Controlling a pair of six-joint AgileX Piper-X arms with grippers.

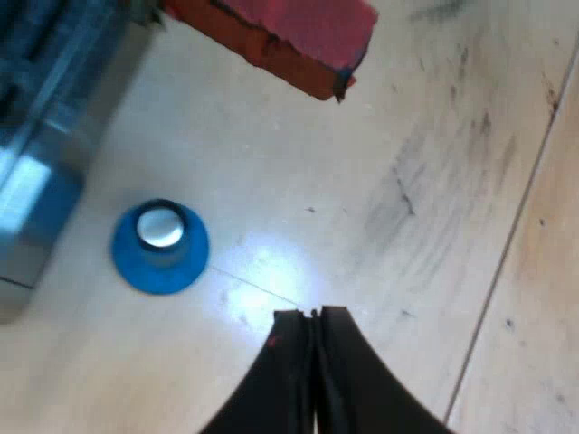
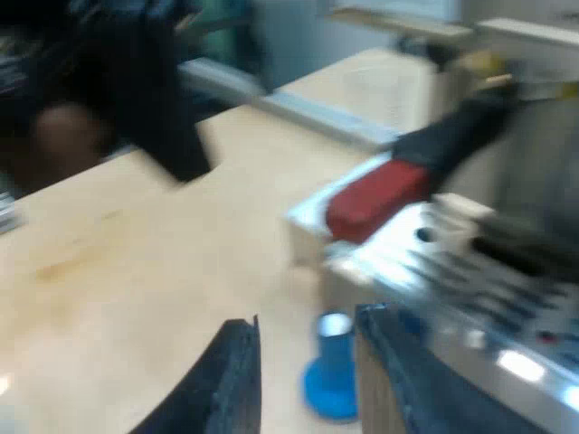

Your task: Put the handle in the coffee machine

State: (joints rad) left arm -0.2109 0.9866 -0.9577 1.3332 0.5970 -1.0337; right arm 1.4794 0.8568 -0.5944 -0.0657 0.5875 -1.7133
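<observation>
The left gripper is pinched together, empty, over the table. The right gripper gapes, empty, with the tamper just beyond its tips. The handle blurs into the machine, joint unclear.

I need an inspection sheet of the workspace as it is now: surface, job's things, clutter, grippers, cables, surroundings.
surface: pale wooden table with dark scuffs.
job's things: handle juts from the machine front, red end out; locked or not, cannot tell.
clutter: blue tamper upright on the table by the machine.
grippers: left gripper shut, empty, over the table; right gripper open, near the tamper.
cables: nothing seen.
surroundings: blurred, cannot tell.
</observation>
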